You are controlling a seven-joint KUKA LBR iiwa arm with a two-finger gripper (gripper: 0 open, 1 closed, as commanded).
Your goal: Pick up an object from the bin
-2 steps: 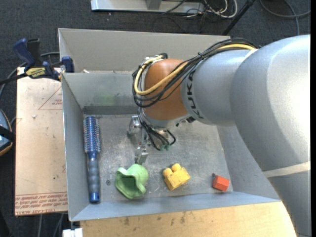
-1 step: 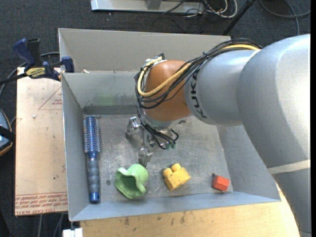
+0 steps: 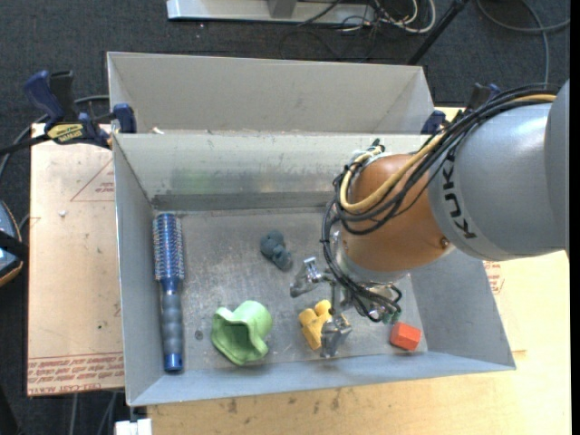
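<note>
My pincer sits low at five o'clock in the bin, fingers apart about the yellow toy lying on the floor. Nothing is lifted yet; closing and raising remain, I judge.

**Readable markings: one**

Grey arm, on the curved shell just beside the orange cover: black block lettering running up the housing. "KUKA" reads clearly.

Dark carpet floor; black cables, metal stand base at top.
</note>
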